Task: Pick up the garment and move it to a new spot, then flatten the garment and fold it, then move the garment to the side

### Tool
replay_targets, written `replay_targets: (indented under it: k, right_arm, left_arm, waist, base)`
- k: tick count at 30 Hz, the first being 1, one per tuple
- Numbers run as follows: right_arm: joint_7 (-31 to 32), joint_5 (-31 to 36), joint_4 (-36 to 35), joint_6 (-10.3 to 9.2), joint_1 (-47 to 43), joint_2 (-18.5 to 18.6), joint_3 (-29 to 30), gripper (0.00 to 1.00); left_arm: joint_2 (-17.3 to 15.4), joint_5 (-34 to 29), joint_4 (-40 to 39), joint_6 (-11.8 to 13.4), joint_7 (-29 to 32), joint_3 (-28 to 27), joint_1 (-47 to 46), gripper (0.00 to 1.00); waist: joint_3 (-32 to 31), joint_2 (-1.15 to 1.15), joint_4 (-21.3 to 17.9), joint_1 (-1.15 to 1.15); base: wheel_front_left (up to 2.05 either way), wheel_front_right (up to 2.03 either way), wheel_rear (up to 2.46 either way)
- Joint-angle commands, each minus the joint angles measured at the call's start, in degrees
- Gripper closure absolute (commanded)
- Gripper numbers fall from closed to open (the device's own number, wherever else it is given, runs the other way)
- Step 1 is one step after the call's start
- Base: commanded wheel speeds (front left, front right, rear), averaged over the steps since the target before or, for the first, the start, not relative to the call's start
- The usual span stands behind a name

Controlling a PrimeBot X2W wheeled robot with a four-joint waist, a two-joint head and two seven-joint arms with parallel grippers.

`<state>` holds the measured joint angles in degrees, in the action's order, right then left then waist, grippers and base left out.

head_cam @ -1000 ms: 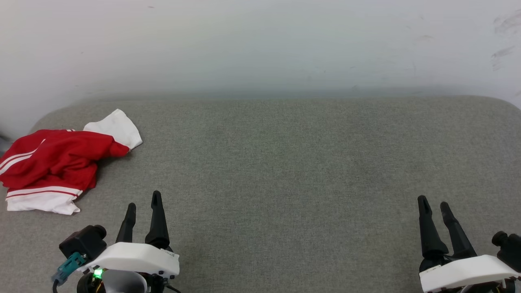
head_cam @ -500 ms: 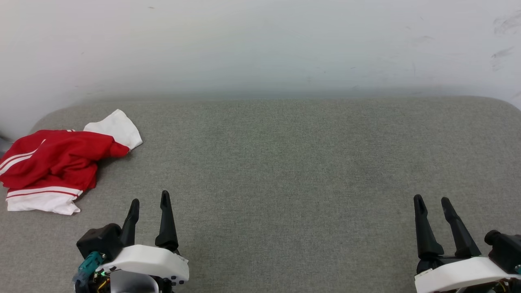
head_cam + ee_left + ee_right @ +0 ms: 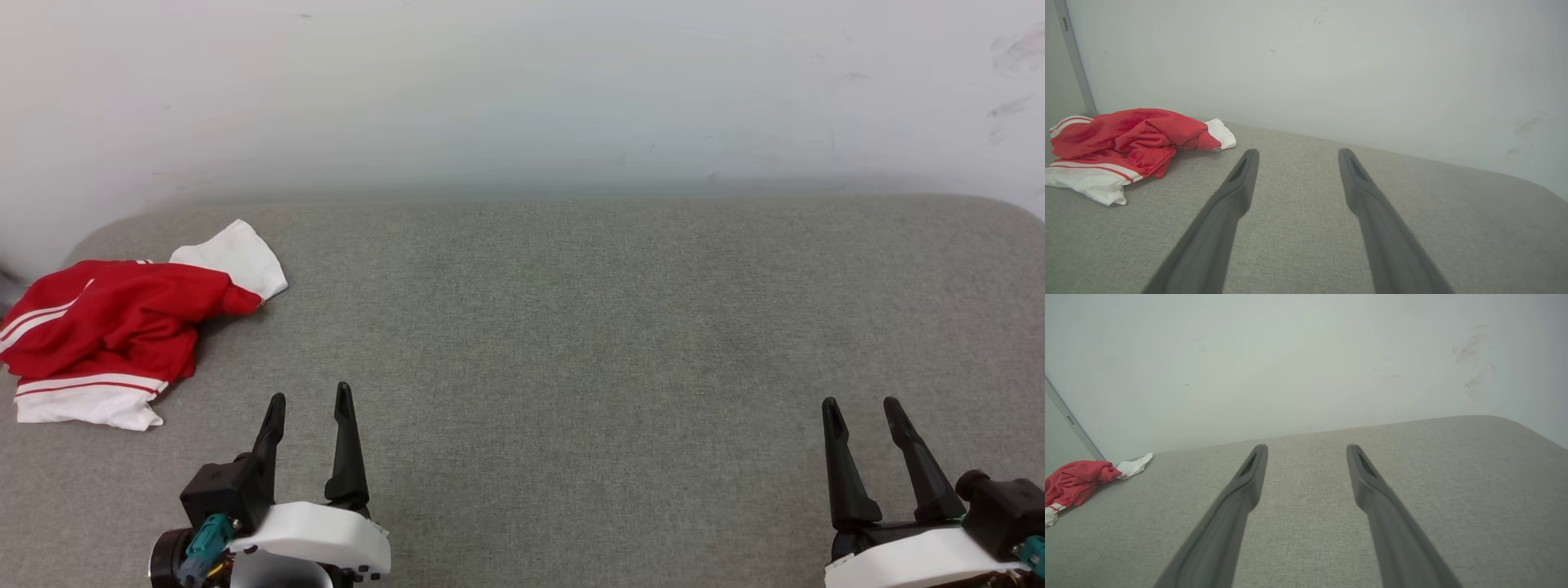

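We find the left gripper with jaws wide and empty, and the right gripper likewise. The garment lies crumpled on the grey cushion, ahead and left of the left jaws and well apart from the right. Its length slants near-left to far-right. We judge the left arm nearer.
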<state>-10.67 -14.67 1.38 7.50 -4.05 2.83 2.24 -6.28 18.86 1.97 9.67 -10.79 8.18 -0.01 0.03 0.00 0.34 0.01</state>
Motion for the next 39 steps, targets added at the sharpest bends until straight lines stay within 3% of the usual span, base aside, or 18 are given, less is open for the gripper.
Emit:
replay_targets:
  k: [1,28,39]
  right_arm:
    - [-0.64,1.56,-0.82,-0.02,-0.34,0.08,-0.08,0.0]
    - [-3.67,10.1,-2.69,-0.02,-1.86,0.07,-0.26,0.0]
    - [-4.64,11.65,-3.23,-0.03,-2.57,0.07,-0.18,0.0]
  left_arm:
    - [-0.08,-1.43,-0.61,0.41,-0.56,0.12,0.3,0.0]
    - [1.69,-12.56,-2.46,-1.49,-3.54,-0.63,1.78,0.0]
    - [2.71,-14.3,-2.15,-3.72,-4.5,-2.37,2.64,0.0]
  waist:
    - [0.0,0.0,0.04,-0.01]
    - [-0.47,0.0,0.25,-0.01]
    - [-0.59,0.0,0.23,-0.01]
  base:
    - [0.0,0.0,0.0]
    - [0.0,0.0,0.0]
    - [0.0,0.0,0.0]
